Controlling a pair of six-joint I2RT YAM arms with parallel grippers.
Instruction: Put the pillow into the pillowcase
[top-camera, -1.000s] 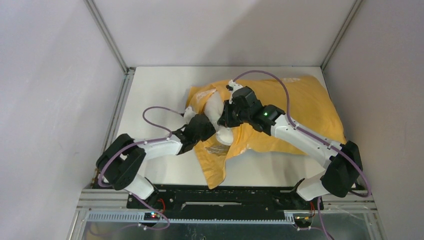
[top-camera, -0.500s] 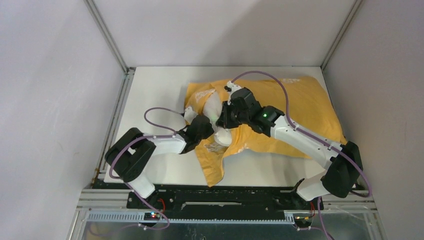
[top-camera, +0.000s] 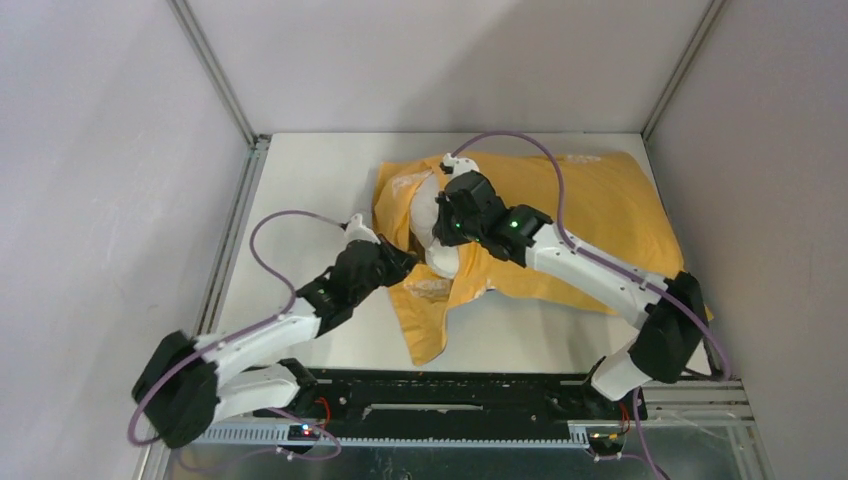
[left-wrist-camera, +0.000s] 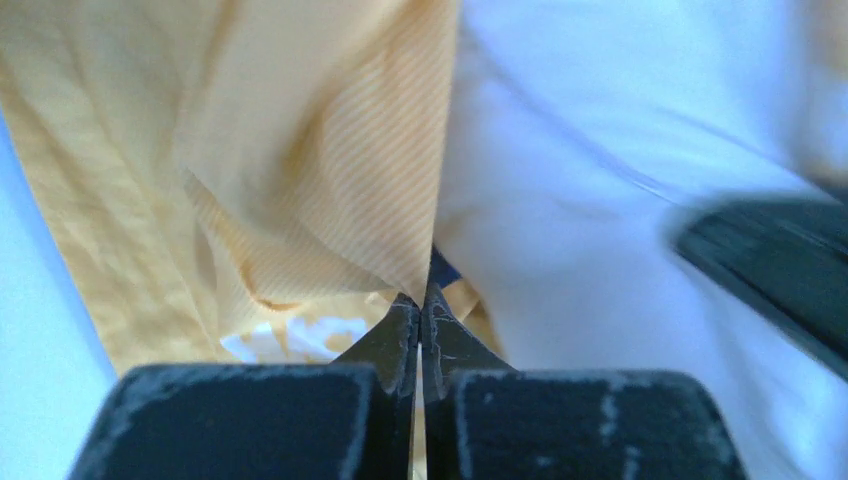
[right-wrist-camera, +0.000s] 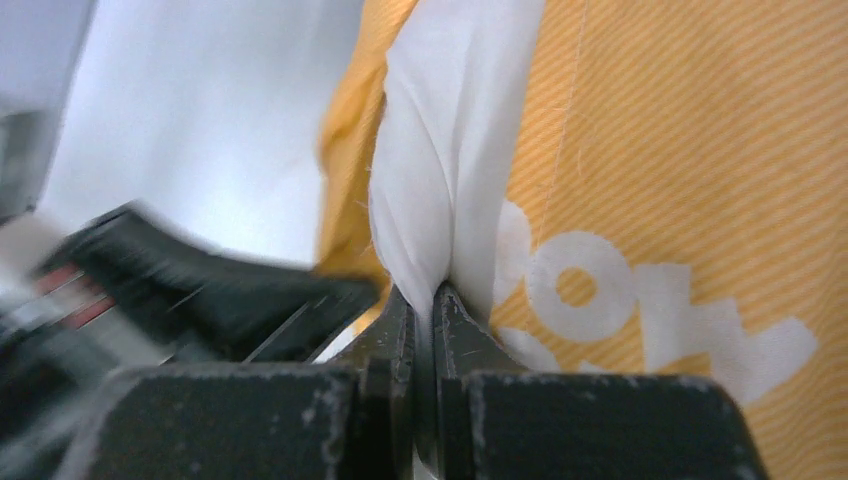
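Pinching pillowcase (left-wrist-camera: 300, 200), left hand (left-wrist-camera: 420, 318) (fully closed), right hand (right-wrist-camera: 425, 305) clamping pillow (right-wrist-camera: 445, 170)

The overhead camera hangs above and behind the arm bases. It faces down and forward toward the far grey wall, far enough back to take in the whole flat white table (top-camera: 300, 190) and both arms. The left wrist camera sits just behind the left gripper (left-wrist-camera: 420, 325) and looks along its black fingers. It is pressed close to the limp orange-yellow striped fabric pillowcase (left-wrist-camera: 300, 180) and the plump white stuffed pillow (left-wrist-camera: 600, 200). The right wrist camera looks likewise past the right gripper (right-wrist-camera: 425, 310), equally near. All three views share the pillowcase mouth where the pillow bulges out. The blurred black shape at each wrist view's edge is probably the other arm.
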